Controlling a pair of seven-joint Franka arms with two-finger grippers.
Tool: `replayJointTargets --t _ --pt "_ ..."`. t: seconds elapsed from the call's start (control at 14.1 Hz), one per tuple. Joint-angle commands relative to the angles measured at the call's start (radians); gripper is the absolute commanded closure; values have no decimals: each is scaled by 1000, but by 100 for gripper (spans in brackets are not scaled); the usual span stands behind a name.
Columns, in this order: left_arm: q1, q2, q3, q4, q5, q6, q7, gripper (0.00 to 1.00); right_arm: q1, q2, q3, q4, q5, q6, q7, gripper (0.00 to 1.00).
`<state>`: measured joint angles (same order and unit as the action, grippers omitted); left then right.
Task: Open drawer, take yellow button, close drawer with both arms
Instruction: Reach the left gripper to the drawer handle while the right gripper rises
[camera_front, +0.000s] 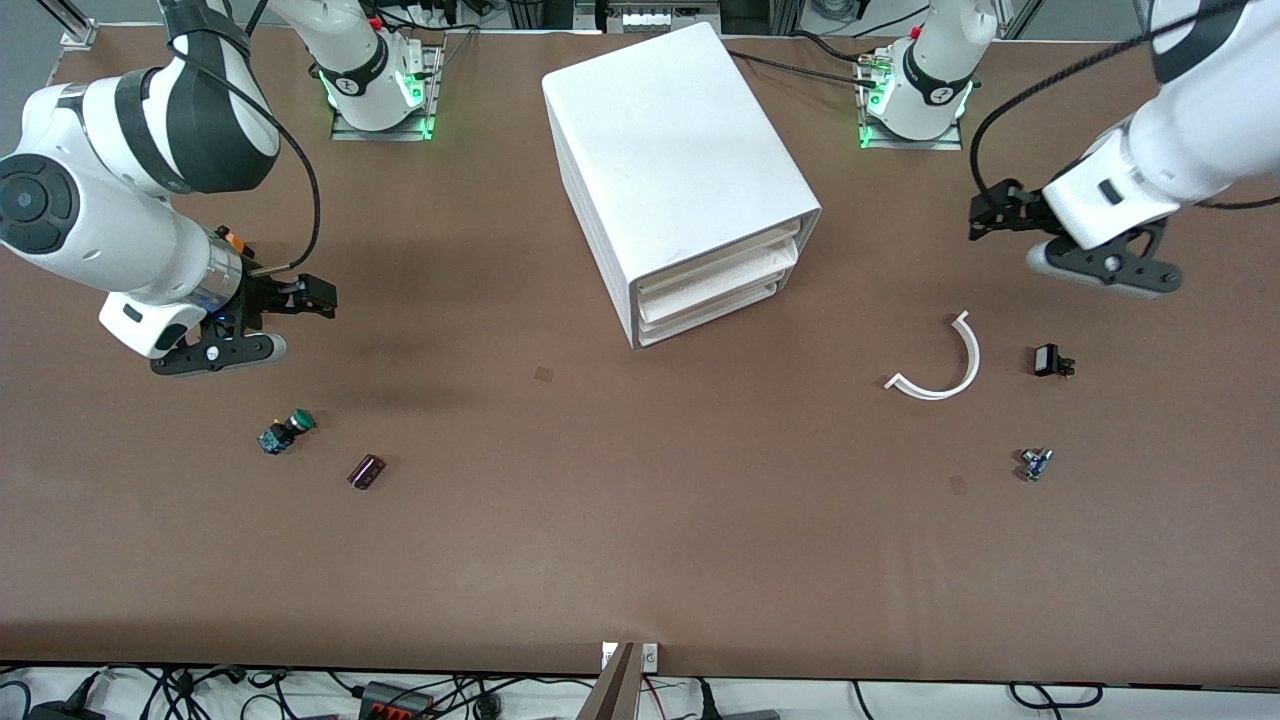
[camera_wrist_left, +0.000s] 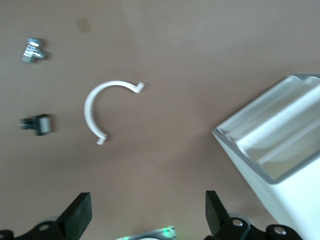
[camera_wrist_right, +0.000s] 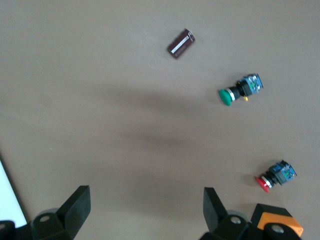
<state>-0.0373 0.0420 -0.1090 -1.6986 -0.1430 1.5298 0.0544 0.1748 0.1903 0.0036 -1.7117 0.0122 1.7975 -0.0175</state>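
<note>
Drawer (camera_front: 715, 283): shut in cabinet (camera_front: 670, 150), mid-table nr robots' edge. Yellow button unseen, presumably inside. Left gripper (camera_wrist_left: 147, 215) & right gripper (camera_wrist_right: 145, 215): fingers spread, empty, over table ends. Advice: hook front lip squarely, pull straight.

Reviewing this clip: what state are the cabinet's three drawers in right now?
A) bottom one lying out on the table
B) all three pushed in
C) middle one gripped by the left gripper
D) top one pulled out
B: the three drawers sit flush in the front of the cabinet, and both the left gripper and right gripper hover open, away from it.
</note>
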Motion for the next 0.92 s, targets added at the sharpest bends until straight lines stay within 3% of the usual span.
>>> replayJointTargets --t 0.0,0.14,0.5,0.64,0.85 --pt "11 93 -1 51 -122 -48 36 0 54 6 -2 56 14 -1 42 0" --pt "7 139 -1 50 -226 -48 124 0 87 14 -1 81 14 12 94 0" --pt "8 277 -1 34 -648 -39 267 0 153 29 -1 86 26 97 110 0" --pt "5 335 -1 24 -754 -39 376 0 152 35 -4 89 145 105 108 0" --pt "5 418 -6 -25 -870 -33 606 0 153 37 -4 99 164 105 105 0"
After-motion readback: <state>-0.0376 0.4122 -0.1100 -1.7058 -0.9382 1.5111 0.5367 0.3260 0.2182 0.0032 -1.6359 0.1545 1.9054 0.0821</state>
